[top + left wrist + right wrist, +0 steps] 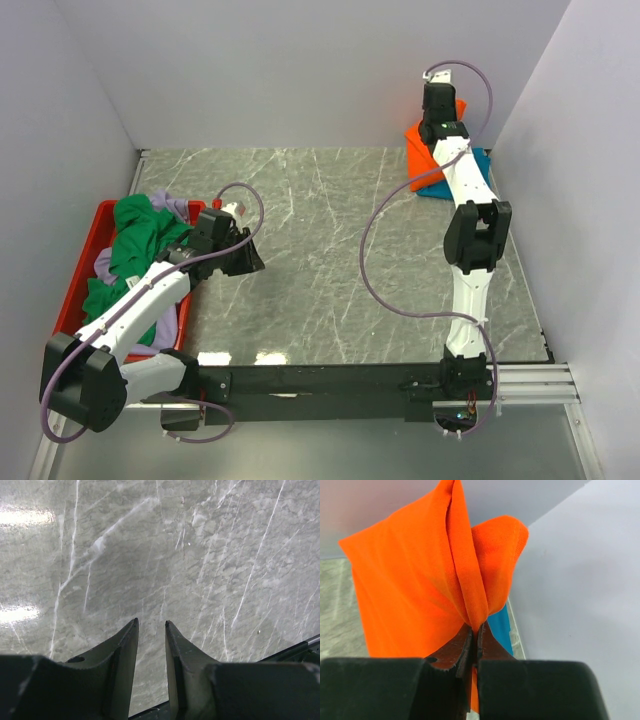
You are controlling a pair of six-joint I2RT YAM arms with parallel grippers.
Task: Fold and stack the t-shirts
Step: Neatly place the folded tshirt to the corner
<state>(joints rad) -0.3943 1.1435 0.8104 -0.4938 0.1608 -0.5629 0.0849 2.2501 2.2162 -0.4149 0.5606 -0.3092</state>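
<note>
At the far right corner of the grey marble-patterned desk (320, 250), the right gripper (474, 630) pinches a fold of the bright orange cloth t-shirt (410, 580), which bunches over the teal-blue t-shirt (500, 625); only a sliver of the teal one shows. The left gripper (151, 623) hovers over bare desk beside the shallow red plastic tray (75, 280), its fingers spread with nothing between them. In the tray the green t-shirt (135, 235) and pale lavender t-shirt (175, 205) lie crumpled together, partly hidden by the left arm.
</note>
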